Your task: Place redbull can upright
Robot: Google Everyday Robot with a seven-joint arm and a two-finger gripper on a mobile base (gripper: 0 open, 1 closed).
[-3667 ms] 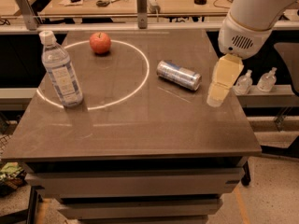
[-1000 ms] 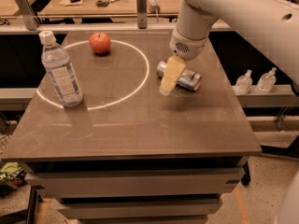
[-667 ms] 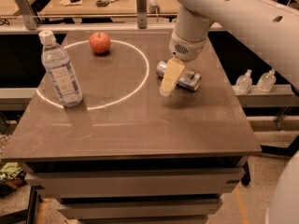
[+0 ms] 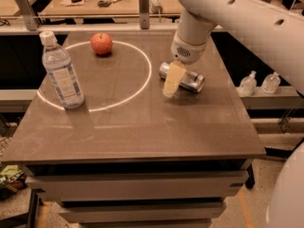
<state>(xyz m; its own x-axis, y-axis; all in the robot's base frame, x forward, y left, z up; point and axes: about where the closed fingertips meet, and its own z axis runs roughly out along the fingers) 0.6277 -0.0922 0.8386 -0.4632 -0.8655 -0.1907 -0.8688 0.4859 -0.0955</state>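
Starting at the near edge, the brown counter [image 4: 142, 141] carries a clear water bottle [image 4: 61, 75] upright at the left of the frame, standing on the white circle [image 4: 150, 73] marked on the top. Right of centre, just outside that ring, the redbull can [image 4: 191, 80] lies on its side, one end toward the circle. The pincer [image 4: 171, 83] hangs down from the white arm [image 4: 247, 18] directly over the can's left part, its tan tip covering the can's middle from this side. Whether it is clenched or released cannot be told. Farther back, inside the ring, sits a red apple [image 4: 101, 43] — well apart from the can. Two small bottles [image 4: 259, 83] stand beyond the counter's right edge.
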